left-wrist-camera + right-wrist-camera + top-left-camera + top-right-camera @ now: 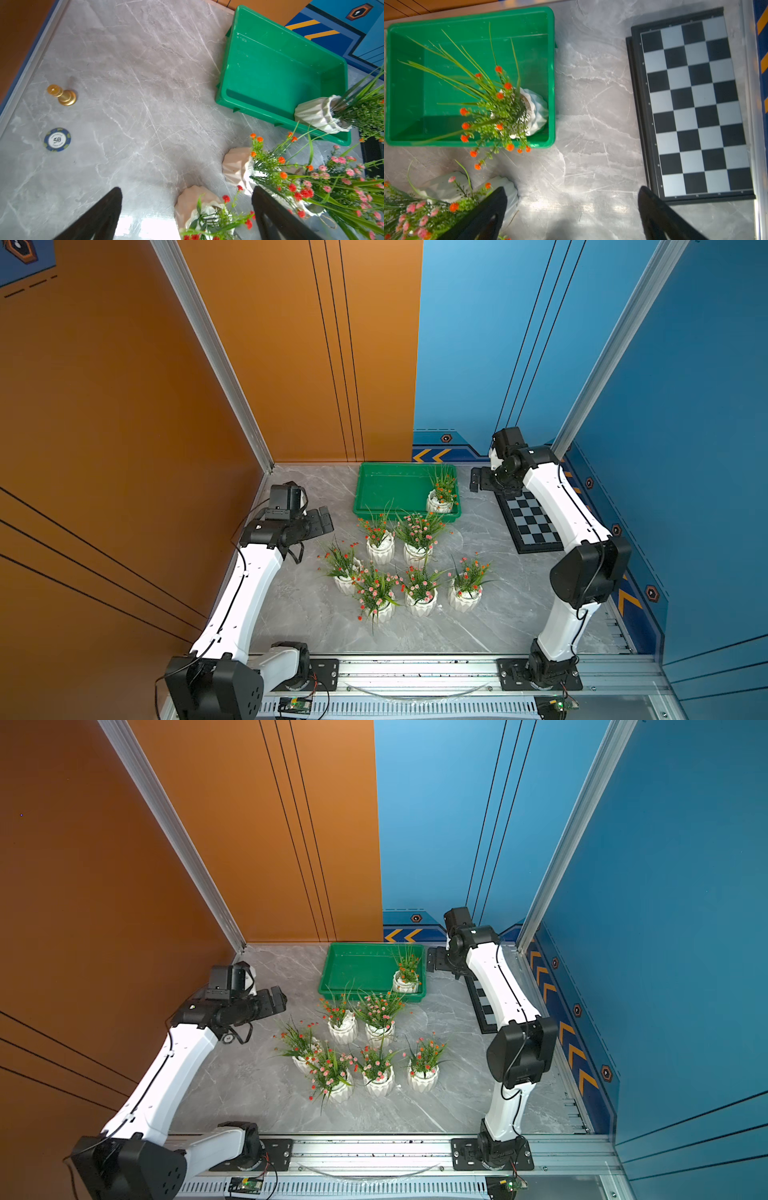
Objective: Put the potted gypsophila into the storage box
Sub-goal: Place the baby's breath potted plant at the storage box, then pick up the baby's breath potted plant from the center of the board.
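Right gripper (478, 480) jaws wide, empty, just beside the right edge of the shallow bright green plastic storage box (386, 489). One white ribbed gypsophila pot (439, 502) stands in its near right corner. Six more pots (380, 549) sit mid grey marble worktop (498, 614). Left gripper (322, 520) spread, empty. Looks between pots.

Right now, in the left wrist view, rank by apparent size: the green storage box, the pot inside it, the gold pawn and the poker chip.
1. storage box
2. pot in the box, plant not counted
3. gold pawn and poker chip: they look about alike, so they are not ranked against each other.
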You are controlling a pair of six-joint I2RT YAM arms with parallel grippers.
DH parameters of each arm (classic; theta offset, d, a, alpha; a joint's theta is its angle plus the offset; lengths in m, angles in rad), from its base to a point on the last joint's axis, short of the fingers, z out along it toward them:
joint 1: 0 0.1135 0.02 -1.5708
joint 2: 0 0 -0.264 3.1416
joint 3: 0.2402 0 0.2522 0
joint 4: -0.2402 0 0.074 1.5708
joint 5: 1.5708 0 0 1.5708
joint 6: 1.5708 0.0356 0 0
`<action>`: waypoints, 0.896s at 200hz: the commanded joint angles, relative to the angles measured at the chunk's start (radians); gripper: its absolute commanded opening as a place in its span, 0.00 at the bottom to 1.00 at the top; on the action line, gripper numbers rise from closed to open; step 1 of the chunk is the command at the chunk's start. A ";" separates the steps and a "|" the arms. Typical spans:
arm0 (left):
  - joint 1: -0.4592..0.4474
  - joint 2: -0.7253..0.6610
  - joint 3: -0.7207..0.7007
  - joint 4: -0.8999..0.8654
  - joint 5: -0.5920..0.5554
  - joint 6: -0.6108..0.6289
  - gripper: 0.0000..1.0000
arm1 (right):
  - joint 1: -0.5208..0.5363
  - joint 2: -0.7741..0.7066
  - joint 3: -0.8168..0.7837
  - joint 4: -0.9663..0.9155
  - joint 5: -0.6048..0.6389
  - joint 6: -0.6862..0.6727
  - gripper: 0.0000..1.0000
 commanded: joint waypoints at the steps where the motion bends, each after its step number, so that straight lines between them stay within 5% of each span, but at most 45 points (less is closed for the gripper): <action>1: 0.025 -0.051 -0.051 -0.099 -0.037 -0.070 0.98 | -0.019 -0.098 -0.145 0.038 -0.058 -0.010 1.00; 75: 0.074 -0.254 -0.236 -0.277 -0.064 -0.251 0.98 | -0.070 -0.282 -0.518 0.142 -0.120 -0.013 1.00; 144: 0.071 -0.426 -0.310 -0.441 -0.102 -0.427 0.99 | -0.100 -0.296 -0.590 0.161 -0.134 -0.022 1.00; 179: 0.045 -0.344 -0.341 -0.424 -0.047 -0.431 0.99 | -0.100 -0.284 -0.597 0.174 -0.143 -0.018 1.00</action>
